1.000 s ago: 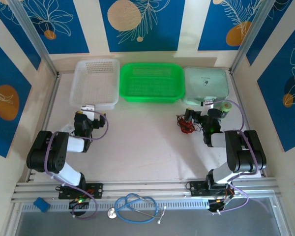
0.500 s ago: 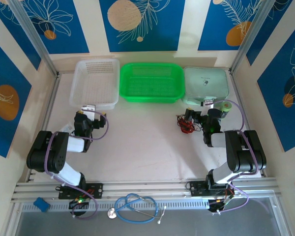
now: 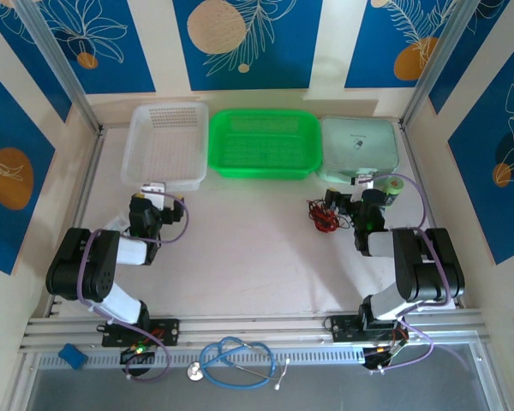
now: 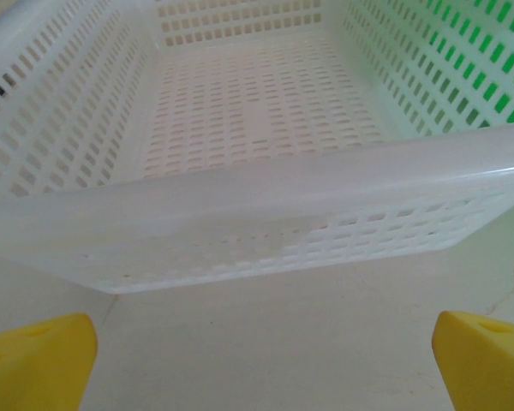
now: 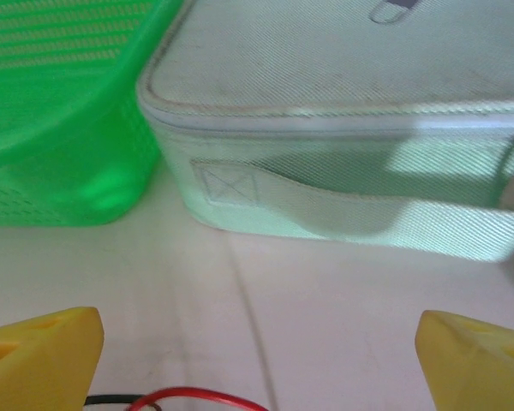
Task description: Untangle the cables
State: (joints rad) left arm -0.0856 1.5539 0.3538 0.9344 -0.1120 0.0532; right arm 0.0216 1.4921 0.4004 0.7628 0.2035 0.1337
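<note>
**Pale bench, three containers, one tangle**

A pale bench (image 3: pixel 257 257) is seen, with three containers set side by side in a row along its far edge. A white basket (image 3: pixel 167 145) is placed on the left, a green basket (image 3: pixel 264 143) in the middle, and a pale green case (image 3: pixel 360 147) on the right. A small tangle of red and black cables (image 3: pixel 319 216) is laid on the bare surface near the case's near-left corner.

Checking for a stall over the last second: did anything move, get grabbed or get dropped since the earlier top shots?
Nothing visibly changed. The left gripper is open and facing the white perforated plastic basket, as before. The right gripper is open by the thin red and black curly cables, near the mint-green fabric case. Nothing is held, and the cables lie where they were.
</note>
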